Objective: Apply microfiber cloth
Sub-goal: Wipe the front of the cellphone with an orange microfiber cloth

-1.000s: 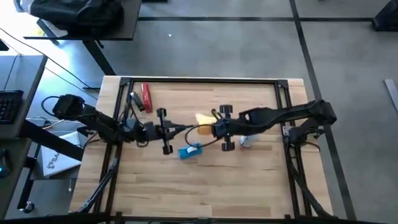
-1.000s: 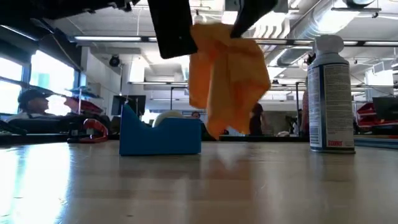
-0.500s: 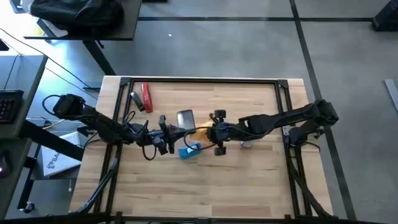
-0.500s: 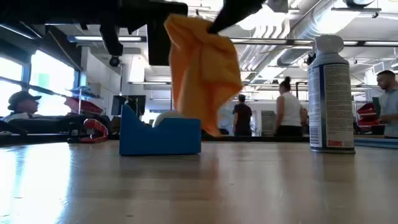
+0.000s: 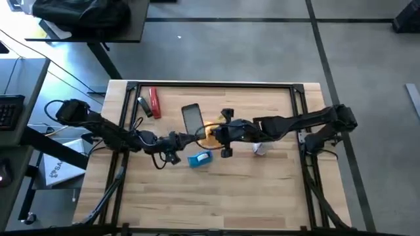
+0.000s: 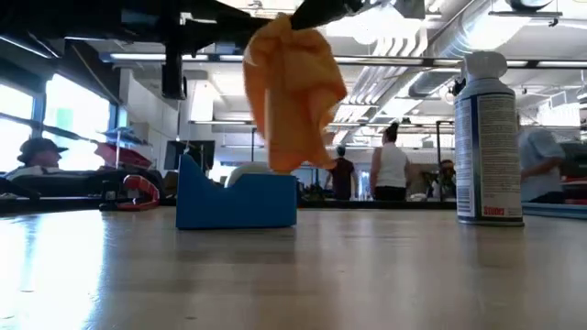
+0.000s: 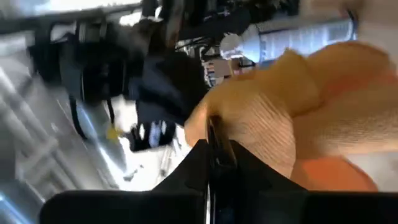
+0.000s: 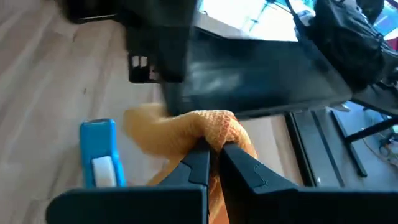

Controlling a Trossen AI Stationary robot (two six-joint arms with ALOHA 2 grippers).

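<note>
We're pinching the microfiber cloth (image 6: pixel 292 92) in the right gripper (image 5: pixel 211 133), hanging it above the table's (image 5: pixel 262 190) middle, touching the phone (image 5: pixel 192 119) that the left gripper (image 5: pixel 182 137) is clamping; we're wanting light, flat strokes across the screen, keeping clear of the blue block (image 5: pixel 200 158)

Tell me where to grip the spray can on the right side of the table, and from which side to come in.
Grip the spray can around its cylindrical body, below the white cap, coming in level from the side. It stands upright with straight walls, so fingers can close across the body; the open table in front of it likely gives the clearest approach.
</note>
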